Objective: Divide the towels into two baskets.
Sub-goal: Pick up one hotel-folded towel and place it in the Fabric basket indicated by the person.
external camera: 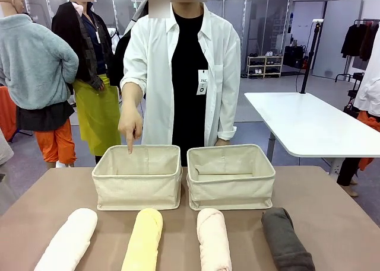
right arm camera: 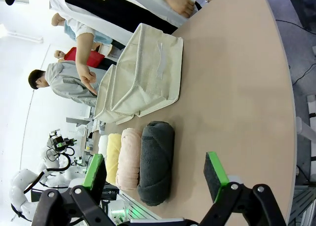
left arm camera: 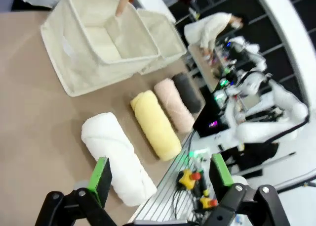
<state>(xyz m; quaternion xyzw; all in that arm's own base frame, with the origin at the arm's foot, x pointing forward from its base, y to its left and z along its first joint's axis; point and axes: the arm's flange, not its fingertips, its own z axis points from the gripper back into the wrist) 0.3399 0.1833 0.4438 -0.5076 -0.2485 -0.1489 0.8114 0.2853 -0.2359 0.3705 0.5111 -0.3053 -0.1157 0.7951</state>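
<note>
Four rolled towels lie in a row along the near table edge: white [external camera: 68, 240], pale yellow [external camera: 144, 240], pale pink [external camera: 214, 240] and dark grey [external camera: 286, 240]. Behind them stand two cream canvas baskets side by side, the left basket [external camera: 138, 188] and the right basket [external camera: 230, 189], both holding nothing. The person's hand [external camera: 129, 127] points a finger down into the left basket. My left gripper [left arm camera: 160, 179] is open, hovering off to the left of the white towel [left arm camera: 116, 154] near the table edge. My right gripper [right arm camera: 157, 174] is open, off to the right of the grey towel [right arm camera: 155, 159].
The person in a white shirt stands at the far side behind the baskets. A white table [external camera: 309, 126] stands at the back right. Bare brown tabletop [external camera: 332, 200] lies right of the baskets. Cables and coloured parts [left arm camera: 195, 184] lie beyond the table edge in the left wrist view.
</note>
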